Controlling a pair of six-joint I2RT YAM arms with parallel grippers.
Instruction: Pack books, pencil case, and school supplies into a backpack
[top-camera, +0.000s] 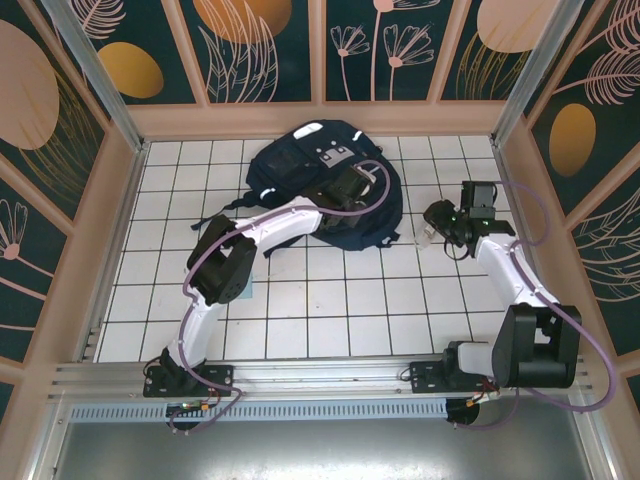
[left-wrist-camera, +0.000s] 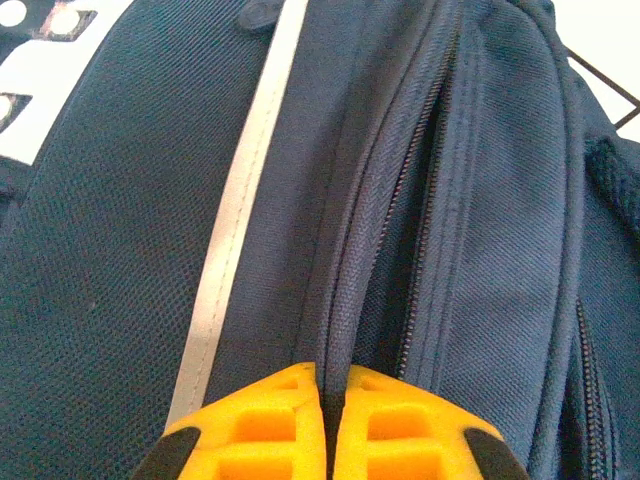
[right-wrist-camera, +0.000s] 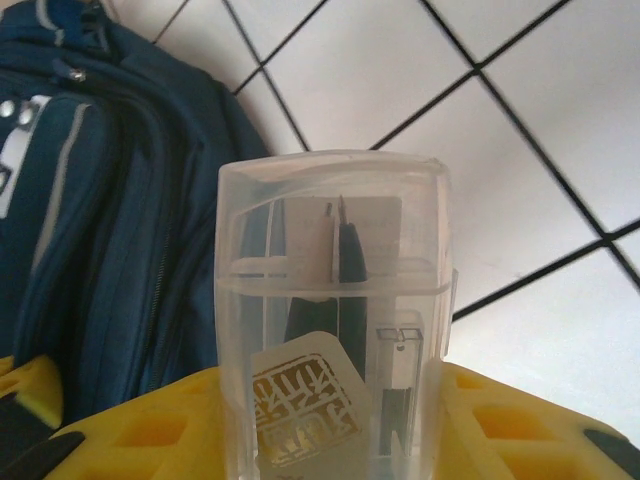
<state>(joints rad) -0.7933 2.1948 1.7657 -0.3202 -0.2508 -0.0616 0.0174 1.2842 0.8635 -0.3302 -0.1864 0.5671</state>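
Observation:
The navy backpack (top-camera: 290, 160) lies flat at the back of the tiled floor, its white stripe (left-wrist-camera: 235, 230) running up the left wrist view. My left gripper (top-camera: 355, 185) rests on its right half, shut on a fold of fabric (left-wrist-camera: 345, 300) beside the zipper, its yellow fingertips (left-wrist-camera: 332, 375) pinching the fold. To the right of the backpack, my right gripper (top-camera: 428, 232) hovers shut on a clear plastic box of school supplies (right-wrist-camera: 335, 260). The box holds dark tools and a gold-printed label. The backpack (right-wrist-camera: 100, 220) lies to the box's left. The books are out of view.
White tiles with dark grout (top-camera: 330, 300) cover the floor between the arms and the backpack. Wooden-framed patterned walls (top-camera: 120, 150) close in the left, back and right sides. A metal rail (top-camera: 320, 375) carries both arm bases at the near edge.

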